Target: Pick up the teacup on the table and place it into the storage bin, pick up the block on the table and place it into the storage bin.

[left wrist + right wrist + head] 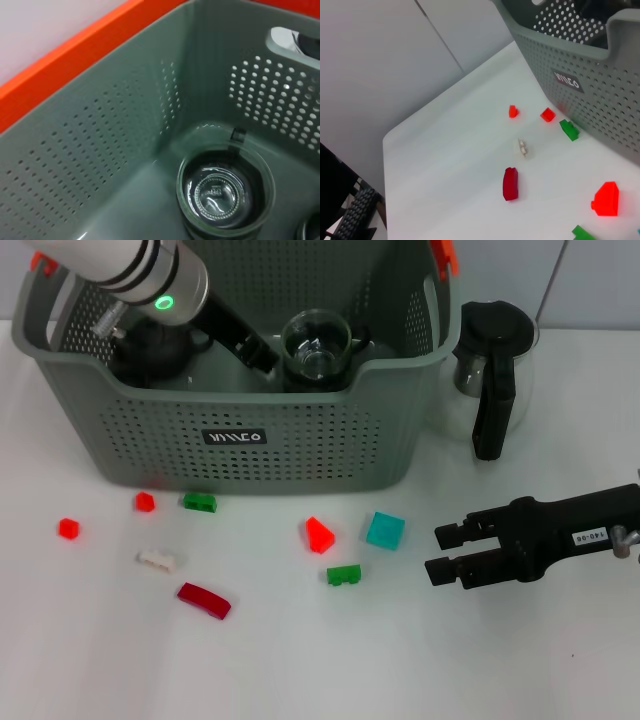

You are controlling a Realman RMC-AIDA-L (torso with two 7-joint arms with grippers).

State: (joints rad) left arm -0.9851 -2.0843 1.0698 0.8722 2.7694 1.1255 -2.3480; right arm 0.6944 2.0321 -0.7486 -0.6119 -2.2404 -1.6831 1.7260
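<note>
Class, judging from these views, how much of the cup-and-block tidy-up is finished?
Done: a glass teacup sits inside the storage bin. In hand: the left gripper is down inside the bin; the right gripper hovers open near the teal block. Left: every block still lies on the table.

My white surface (300, 670) carries the storage bin (240, 440), a glass pot (492, 365) beside it, and 8 small blocks (385, 530) scattered in front.

Clear glass teacup (316, 344) upright inside grey storage bin (250, 440); blocks outside.
</note>
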